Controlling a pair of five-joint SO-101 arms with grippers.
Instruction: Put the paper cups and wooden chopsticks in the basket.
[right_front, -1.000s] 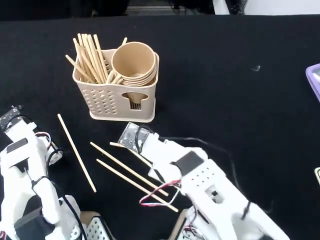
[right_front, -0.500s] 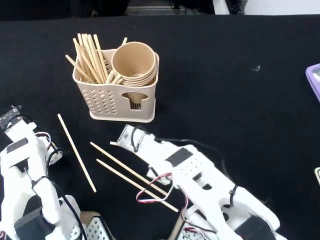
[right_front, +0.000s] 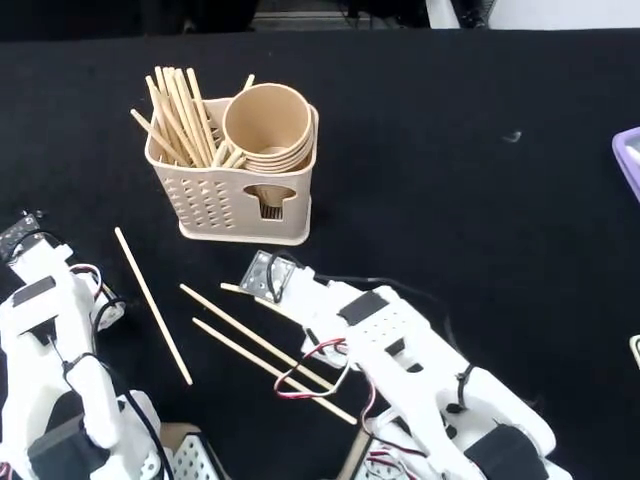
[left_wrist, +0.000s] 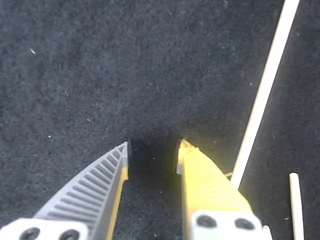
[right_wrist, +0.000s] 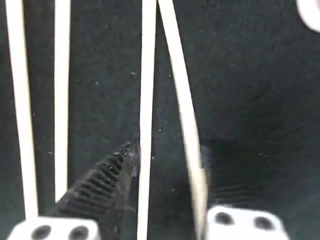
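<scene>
The basket (right_front: 232, 205) stood in the upper left of the high view on the black counter (right_front: 480, 230). A nested stack of paper cups (right_front: 268, 125) filled its right side. A bundle of wooden chopsticks (right_front: 180, 115) leaned in its left side, their tips fanned above the rim.

More chopsticks lay flat on the counter in the lower left, below the basket. A single chopstick (right_front: 152, 303) lay farthest left and a parallel pair (right_front: 250, 340) nearer the middle. A fourth chopstick (right_front: 238, 291) showed its end beside the right tool (right_front: 262, 275). The right arm (right_front: 400, 350) stretched from the lower centre toward the basket, and the left arm (right_front: 50, 330) stood in the lower left corner.

In the right wrist view the right tool (right_wrist: 167, 150) was released, its jaws apart and low over the counter. Two inner sticks (right_wrist: 146, 100) ran between the jaws. One passed just beside the dark finger (right_wrist: 107, 185), and the other slanted toward the opposite finger, where it blurred. Two outer sticks (right_wrist: 61, 100) lay side by side beyond the dark finger.

In the left wrist view the left tool (left_wrist: 152, 152) was also released, with bare counter between its jaws. A long stick (left_wrist: 262, 95) lay just beside the yellow finger (left_wrist: 200, 185), and a stick end (left_wrist: 296, 205) showed beyond it.
</scene>
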